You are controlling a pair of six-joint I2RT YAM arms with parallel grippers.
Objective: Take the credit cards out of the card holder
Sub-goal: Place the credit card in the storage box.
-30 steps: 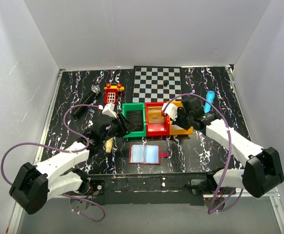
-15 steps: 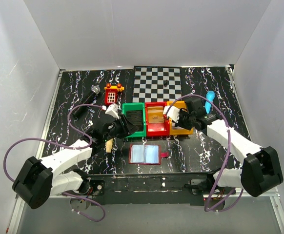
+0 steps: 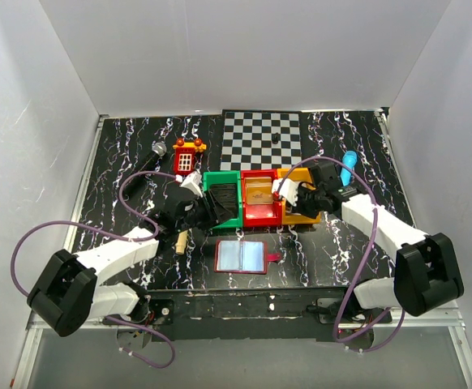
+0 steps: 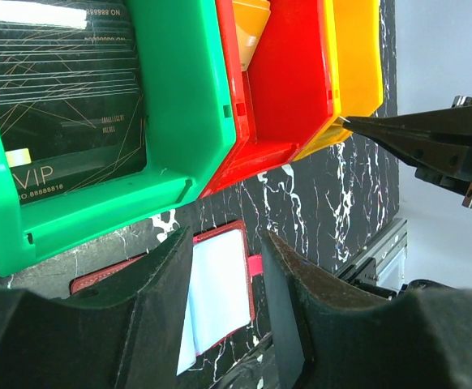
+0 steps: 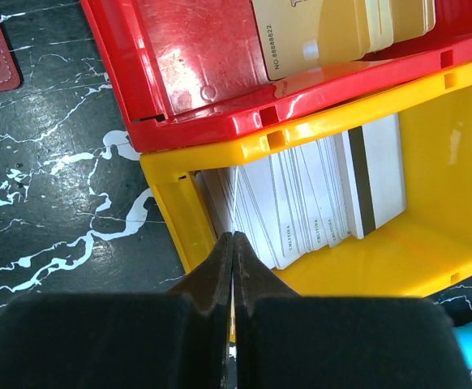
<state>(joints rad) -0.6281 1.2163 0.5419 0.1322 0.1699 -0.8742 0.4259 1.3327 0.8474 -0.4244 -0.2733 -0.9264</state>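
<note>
The tabletop (image 3: 122,154) is black with white marble veins, the checkerboard (image 3: 260,134) black and white. The green bin (image 4: 187,97) holds black cards (image 4: 66,105) with fine gold lines, the red bin (image 5: 187,65) tan-gold cards (image 5: 333,28), the yellow bin (image 5: 431,259) pale grey cards (image 5: 301,211). The card holder (image 3: 241,256) is dark red with pale blue sleeves.

Robotics test cell: white panels (image 3: 244,57) wall the black marbled table (image 3: 122,154) on three sides; cabled left arm (image 3: 114,253) and right arm (image 3: 378,224) bolted at its near edge.

Holder (image 3: 241,256) open flat, sleeves up, near centre. Just beyond: dark cards (image 4: 57,105) in green bin (image 4: 187,105), tan cards (image 5: 341,28) in red bin (image 5: 187,73), grey cards (image 5: 309,203) in yellow bin (image 5: 431,243).
</note>
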